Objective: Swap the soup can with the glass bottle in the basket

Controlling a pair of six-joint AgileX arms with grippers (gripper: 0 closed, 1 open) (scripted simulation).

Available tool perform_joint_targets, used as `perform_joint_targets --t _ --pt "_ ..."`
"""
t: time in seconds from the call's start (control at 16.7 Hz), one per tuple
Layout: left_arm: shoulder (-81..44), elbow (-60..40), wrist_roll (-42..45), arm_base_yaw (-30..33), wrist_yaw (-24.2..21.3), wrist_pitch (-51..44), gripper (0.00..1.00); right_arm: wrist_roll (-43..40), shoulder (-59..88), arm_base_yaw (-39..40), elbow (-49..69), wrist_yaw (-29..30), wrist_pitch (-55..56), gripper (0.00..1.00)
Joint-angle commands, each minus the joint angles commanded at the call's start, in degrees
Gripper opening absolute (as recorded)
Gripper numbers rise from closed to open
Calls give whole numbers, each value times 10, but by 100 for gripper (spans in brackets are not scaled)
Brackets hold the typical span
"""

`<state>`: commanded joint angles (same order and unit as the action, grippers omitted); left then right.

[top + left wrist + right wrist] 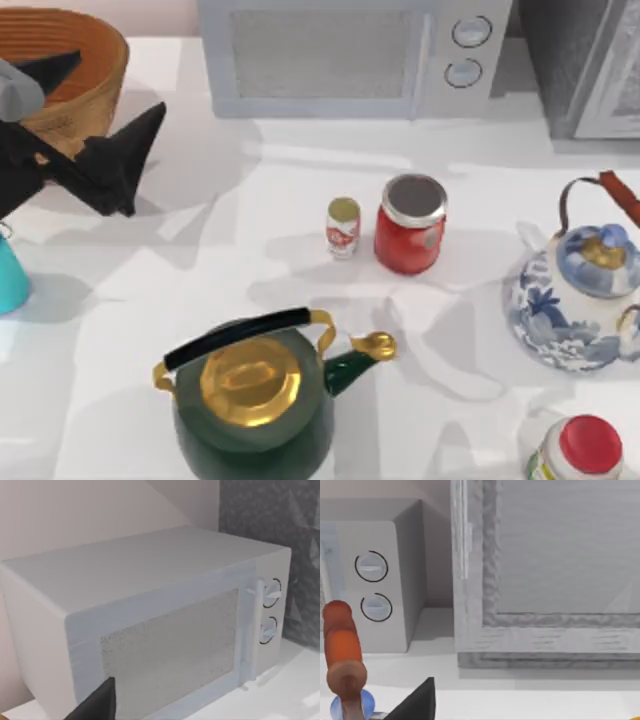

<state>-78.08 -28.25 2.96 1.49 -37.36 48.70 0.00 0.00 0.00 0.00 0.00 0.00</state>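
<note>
my left gripper (110, 165) is at the far left of the table, just beside the basket (95, 45), on its near right side, and above the white table (250, 240). from the top view the dark fingers look spread apart and nothing is between them, so i judge it released and empty. in the left wrist view one black fingertip (100, 702) shows at the edge, and behind it is the white microwave (165, 630)

the basket stands in the far left corner. i see its ribbed wall and a part of the inside, but i cannot tell if a glass bottle lies there, because the arm and the frame edge hide much of it. the small soup can (343, 227) stands upright near the middle of the table, just beside a red jar (411, 223) with a grey lid, the two are apart

my right arm is parked on the right side; its wrist view shows the orange handle (342, 650) of the blue and white kettle (580, 290), and i cannot tell the state of its fingers

i think the step in hand is around the basket, either going for the bottle or leaving it. the next move needs a careful path: the can is small and the red jar is close, so the fingers must come down on the can without pushing the jar, and the green kettle (255, 400) should be avoided
</note>
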Motion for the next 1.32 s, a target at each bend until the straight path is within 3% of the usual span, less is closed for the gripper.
perform_joint_targets --t 0.36,0.72,0.96,1.32 --pt "441 194 -18 -31 198 -241 100 0 0 0 0 0 0 100" --pt "713 278 -27 -24 336 -430 100 0 0 0 0 0 0 100" --pt "779 283 -30 -15 372 -485 100 0 0 0 0 0 0 100" --pt "779 281 -29 -16 373 -486 100 0 0 0 0 0 0 100"
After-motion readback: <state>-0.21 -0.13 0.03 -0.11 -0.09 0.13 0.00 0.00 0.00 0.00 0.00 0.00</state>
